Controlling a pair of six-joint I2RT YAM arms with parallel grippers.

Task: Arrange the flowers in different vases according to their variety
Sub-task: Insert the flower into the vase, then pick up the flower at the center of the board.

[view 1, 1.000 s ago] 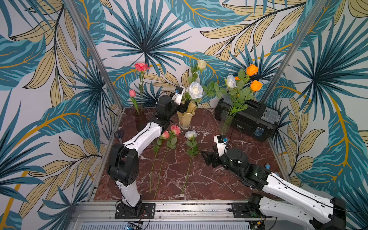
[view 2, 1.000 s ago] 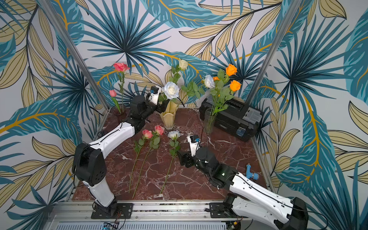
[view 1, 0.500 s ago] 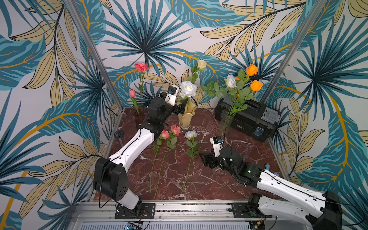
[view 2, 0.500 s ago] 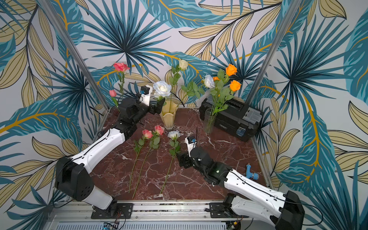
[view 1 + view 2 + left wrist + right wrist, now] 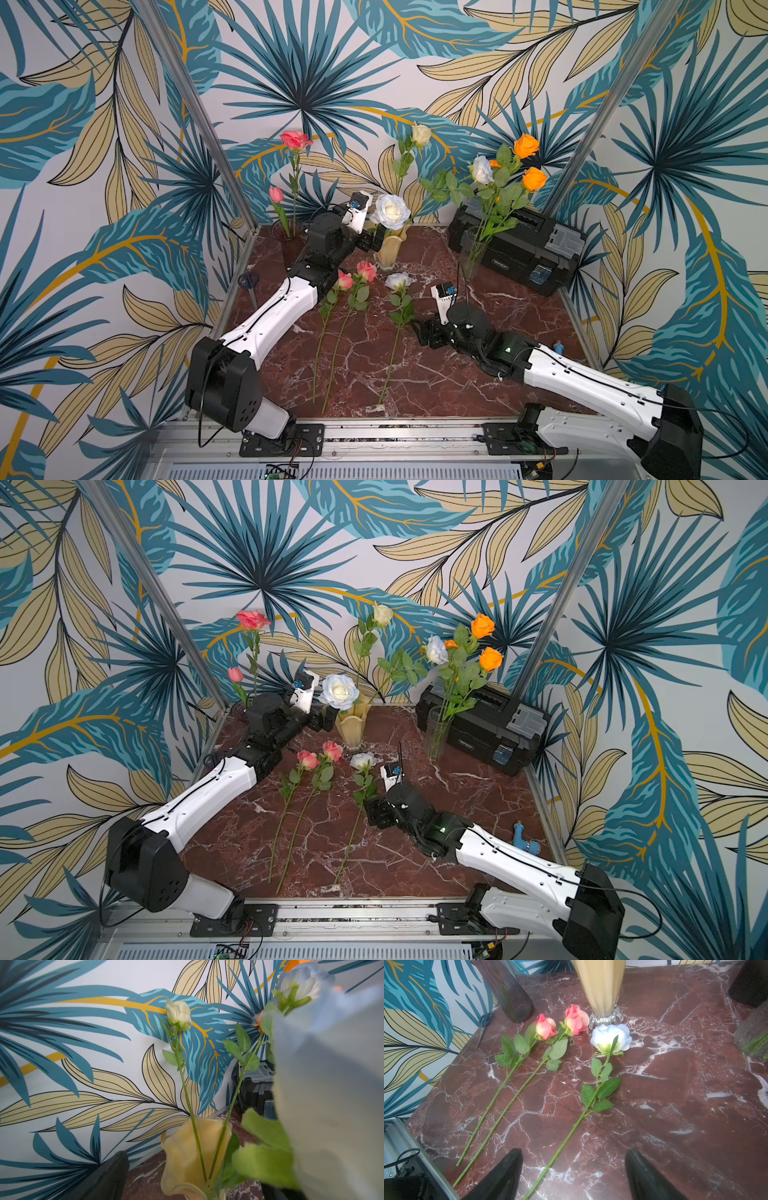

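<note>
Flowers [image 5: 365,271] lying on the table [image 5: 675,1084]: two pinks [image 5: 576,1019], one white rose [image 5: 593,1095]; right gripper [image 5: 574,1151], jaws spread, hovers over its lower stem; best descend astride the bare stem, below the leaves, then close gently; left gripper [image 5: 371,242], spread and empty, beside the cream vase [image 5: 390,253].

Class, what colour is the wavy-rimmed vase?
The vase is cream-yellow; left wrist view shows it best.

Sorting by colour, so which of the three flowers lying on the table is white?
The white rose, lying apart from the pink pair, nearest the right gripper.
</note>
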